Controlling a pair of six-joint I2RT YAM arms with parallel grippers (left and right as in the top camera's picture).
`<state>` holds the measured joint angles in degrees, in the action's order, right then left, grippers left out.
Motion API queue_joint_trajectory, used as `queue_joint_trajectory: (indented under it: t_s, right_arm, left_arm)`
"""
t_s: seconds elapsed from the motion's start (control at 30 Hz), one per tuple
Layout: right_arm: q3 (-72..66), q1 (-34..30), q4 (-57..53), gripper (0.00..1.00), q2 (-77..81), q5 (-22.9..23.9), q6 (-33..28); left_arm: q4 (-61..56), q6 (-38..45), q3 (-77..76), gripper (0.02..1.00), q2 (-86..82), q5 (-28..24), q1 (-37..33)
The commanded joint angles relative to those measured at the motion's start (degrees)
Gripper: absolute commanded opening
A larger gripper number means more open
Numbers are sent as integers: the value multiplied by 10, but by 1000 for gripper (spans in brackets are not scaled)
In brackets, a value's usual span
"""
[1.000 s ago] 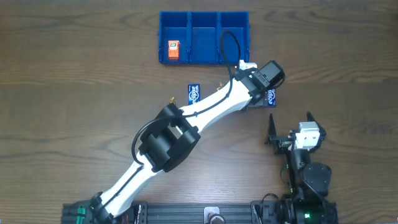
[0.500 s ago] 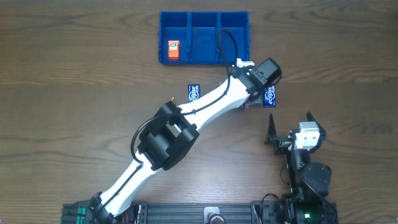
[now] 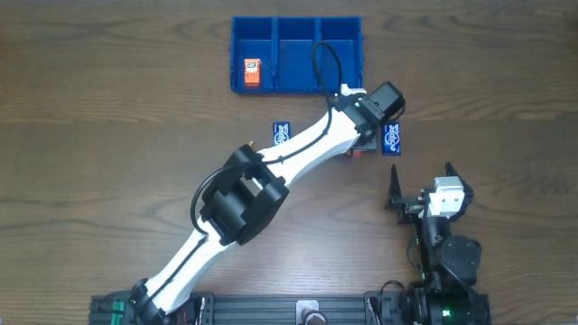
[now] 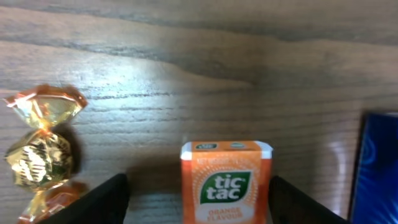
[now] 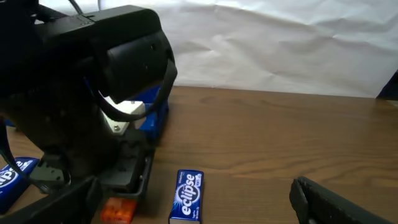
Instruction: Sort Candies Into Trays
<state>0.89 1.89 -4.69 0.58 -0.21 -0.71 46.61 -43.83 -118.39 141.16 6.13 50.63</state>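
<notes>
Looks like the pick-up step for an orange candy box [image 4: 226,180], with a matching orange box [image 3: 252,74] already lying in the left compartment of the blue tray [image 3: 296,54] and the other two compartments bare. Hanging the left gripper [image 4: 198,186] low over the wooden table [image 3: 108,135], set across to the right of the middle, a little short of the tray's right end. Holding its fingers [image 4: 109,202] wide apart, clamped on nothing. Finding the orange candy box on the table inside that gap, off-centre: close against the finger on the side of a blue packet [image 4: 379,168], hard to say whether touching, and with clear wood between it and the finger on the side of a gold-wrapped sweet [image 4: 43,146]. Judging the next move: shift slightly to centre the box, settle lower if needed, shut on its two side faces, then lift and carry it to the left compartment beside its match. Calling for a straight, narrow closing, with both neighbours just outside the fingers and liable to be nudged or caught. Resting the right gripper [image 3: 422,181] near its own base, well apart from the candy, fingers spread and empty. Leaving a second blue packet [image 3: 282,136] on the table beside the left arm, not yet sorted.
</notes>
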Motion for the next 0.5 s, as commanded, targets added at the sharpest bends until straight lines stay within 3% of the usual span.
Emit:
queue_joint_trajectory:
  t_s: [0.03,0.33,0.5]
  right_arm:
    - [-4,-4,0,998,-4,2,-9]
    - [-4,-4,0,998,-4,2,-9]
    - [-4,-4,0,998,-4,2,-9]
  left_arm:
    - [-1,6,-7,693,24,-6,4]
    - [-1,12,-7,467,26,2,13]
    - [-1,14,-7,408,28,2,15]
